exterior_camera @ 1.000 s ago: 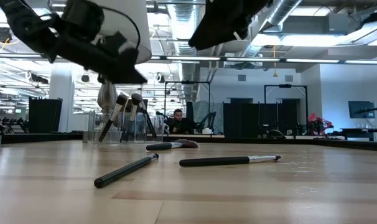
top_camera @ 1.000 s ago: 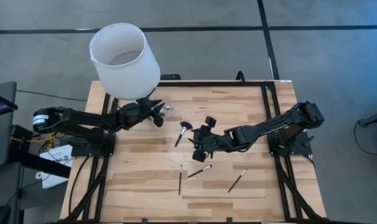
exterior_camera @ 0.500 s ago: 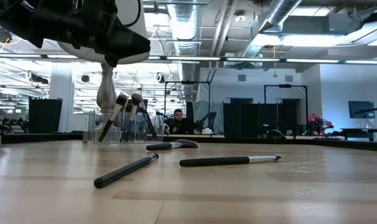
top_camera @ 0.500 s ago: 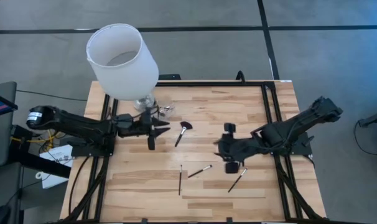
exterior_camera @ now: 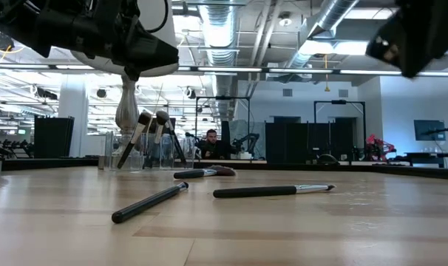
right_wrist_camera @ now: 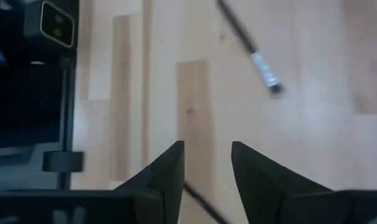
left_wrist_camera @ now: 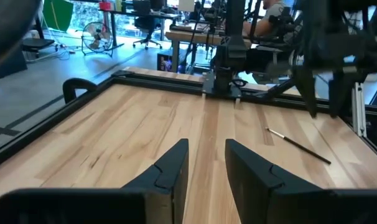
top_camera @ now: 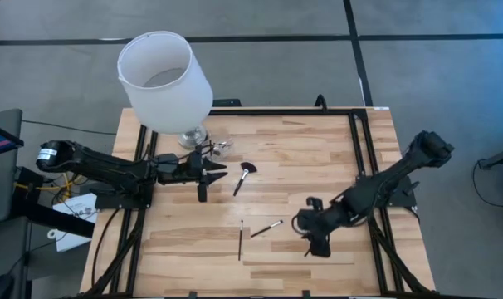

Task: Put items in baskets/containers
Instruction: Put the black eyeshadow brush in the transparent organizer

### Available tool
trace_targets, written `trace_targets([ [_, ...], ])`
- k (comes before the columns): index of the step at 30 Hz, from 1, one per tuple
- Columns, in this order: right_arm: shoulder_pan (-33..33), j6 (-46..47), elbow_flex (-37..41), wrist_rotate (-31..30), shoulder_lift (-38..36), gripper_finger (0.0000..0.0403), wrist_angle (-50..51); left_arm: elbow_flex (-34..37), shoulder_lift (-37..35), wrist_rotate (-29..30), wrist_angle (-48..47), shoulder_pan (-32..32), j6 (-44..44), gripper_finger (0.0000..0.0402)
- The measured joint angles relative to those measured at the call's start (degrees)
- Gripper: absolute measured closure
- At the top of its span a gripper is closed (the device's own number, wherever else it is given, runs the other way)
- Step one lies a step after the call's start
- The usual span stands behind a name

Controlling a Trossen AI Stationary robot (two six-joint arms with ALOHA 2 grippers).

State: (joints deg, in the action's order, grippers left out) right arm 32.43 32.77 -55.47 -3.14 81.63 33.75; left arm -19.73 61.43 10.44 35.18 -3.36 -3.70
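The wooden table (top_camera: 318,158) carries everything. At its far left corner stands a lamp with a large white lampshade (top_camera: 164,79) on a silver base. Just beside that base sits the small clear cup (exterior_camera: 139,151), with several makeup brushes (exterior_camera: 146,129) leaning inside it.

The left arm reaches in from the left edge, and its pincer (top_camera: 203,174) hangs above the table near the cup, fingers slightly parted with nothing between them. The right arm stretches from the right edge toward the near side; its pincer (top_camera: 315,239) is still well above the table, fingers apart and empty, coming down over a thin brush (right_wrist_camera: 251,43).

Loose on the table lie the fan-headed brush (top_camera: 244,176) near the middle and two more brushes, one silver-banded (top_camera: 266,227) and one dark (top_camera: 240,244), toward the near edge.
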Motion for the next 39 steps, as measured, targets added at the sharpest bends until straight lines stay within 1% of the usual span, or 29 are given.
trace_targets([
  [4,3.1,2.5,0.6,3.0,4.6,0.0282,-2.2,0.0,0.0,0.0,0.0,0.0,-0.3,0.03],
  [7,5.4,2.0,0.6,3.4,7.6,0.028,-5.2,0.0,0.0,0.0,0.0,0.0,-2.4,0.03],
  [11,5.5,0.0,0.6,3.3,10.8,0.0283,-12.8,0.0,0.0,1.0,0.0,0.0,-5.0,0.03],
  [14,5.2,-1.0,0.6,3.4,12.6,0.0287,-15.1,0.0,0.0,3.2,0.0,0.0,-6.4,0.0301],
  [15,5.3,-1.4,0.6,4.6,12.8,0.0288,-14.5,0.0,0.0,3.6,0.1,0.0,-6.8,0.0301],
  [17,5.2,-3.1,0.5,9.6,13.0,0.0291,-11.8,0.0,0.0,4.5,0.2,0.0,-7.3,0.0301],
  [19,5.6,-4.0,0.5,13.6,12.8,0.0294,-5.4,0.0,0.0,4.6,0.2,0.0,-7.3,0.0301],
  [20,6.0,-4.1,0.5,14.1,12.8,0.0295,-2.4,0.0,0.0,4.6,0.2,0.0,-7.3,0.0301],
  [23,7.4,-4.8,0.5,11.9,13.0,0.0297,4.2,0.0,0.0,4.7,0.5,0.0,-7.3,0.0302],
  [28,8.1,-7.5,0.6,4.5,14.3,0.0293,6.7,0.0,0.0,4.8,0.5,0.0,-7.3,0.0302],
  [32,7.4,-7.8,0.6,2.9,14.4,0.0281,7.7,0.0,0.0,4.8,0.7,0.0,-7.2,0.0302],
  [35,7.2,-9.2,0.6,2.8,14.7,0.027,7.3,0.0,0.0,4.8,0.8,0.0,-7.1,0.0302],
  [39,7.2,-10.7,2.2,3.1,16.9,0.0262,5.8,0.0,0.0,4.8,0.9,0.0,-7.1,0.0302],
])
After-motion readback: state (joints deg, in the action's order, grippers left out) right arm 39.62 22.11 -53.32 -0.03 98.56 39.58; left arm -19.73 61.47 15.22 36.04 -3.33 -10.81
